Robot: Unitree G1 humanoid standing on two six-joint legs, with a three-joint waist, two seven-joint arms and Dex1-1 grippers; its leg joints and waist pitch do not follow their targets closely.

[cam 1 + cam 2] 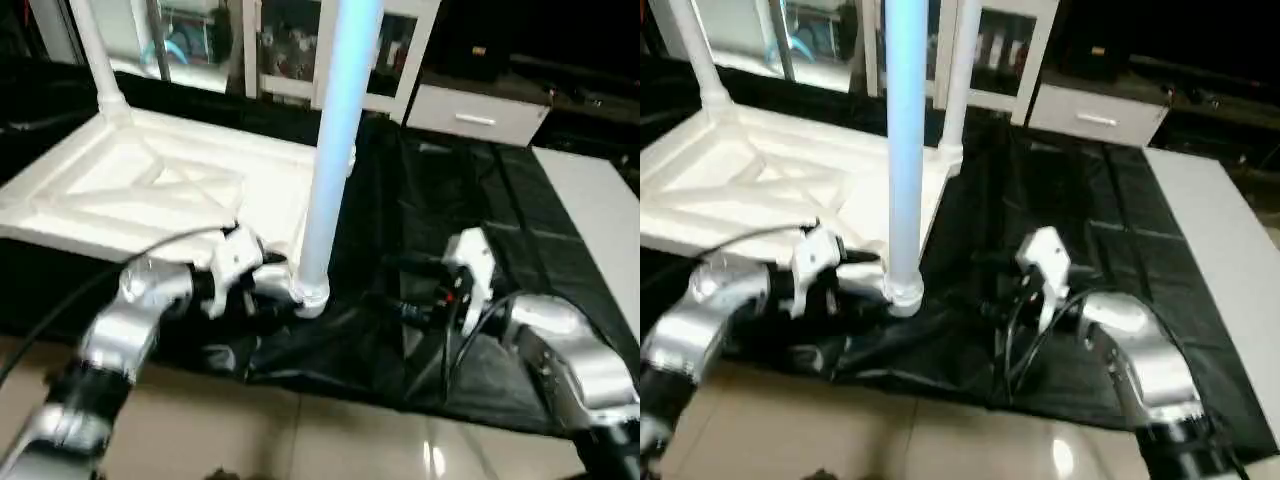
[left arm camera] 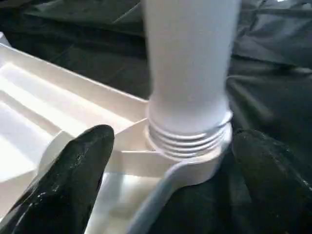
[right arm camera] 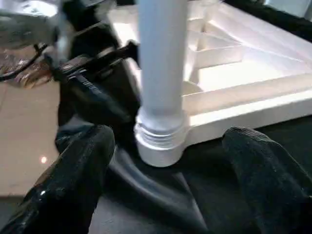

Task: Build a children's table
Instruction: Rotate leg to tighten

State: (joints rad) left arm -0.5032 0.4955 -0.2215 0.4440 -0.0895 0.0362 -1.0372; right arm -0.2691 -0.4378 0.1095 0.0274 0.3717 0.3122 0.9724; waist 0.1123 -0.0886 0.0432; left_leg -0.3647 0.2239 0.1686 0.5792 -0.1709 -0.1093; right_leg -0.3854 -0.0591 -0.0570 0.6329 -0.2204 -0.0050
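the children's table (image 1: 150,190) lies upside down on the black-draped tabletop (image 1: 470,200), ribbed underside up, toward the robot's left. its near corner socket (image 1: 311,296) sits by the near edge of the tabletop, with a leg (image 1: 335,130) standing upright in it; threads show at the base of the leg in both wrist views.

the left end effector (image 2: 170,161) is just beside that socket on the robot's left, its fingers (image 2: 73,170) spread wide, one over the ribbed underside and the other on the black cloth side, with the leg base between them but not touching either. it is open and grips nothing. the right end effector (image 3: 165,161) is a little to the right of the same leg, pointing toward it, also open and empty, its fingers (image 3: 78,170) apart with the socket seen between them and farther off.

two more legs stand at the far corners: one at the far left (image 1: 95,50), one behind the near leg (image 1: 958,70). all legs are cut off by the top edge. the fourth corner is out of the picture at the left. from the head views the left end effector's fingers are dark against the cloth and hard to make out, and the right one's fingers reach out to the left of its white wrist housing (image 1: 472,262), just as faint.
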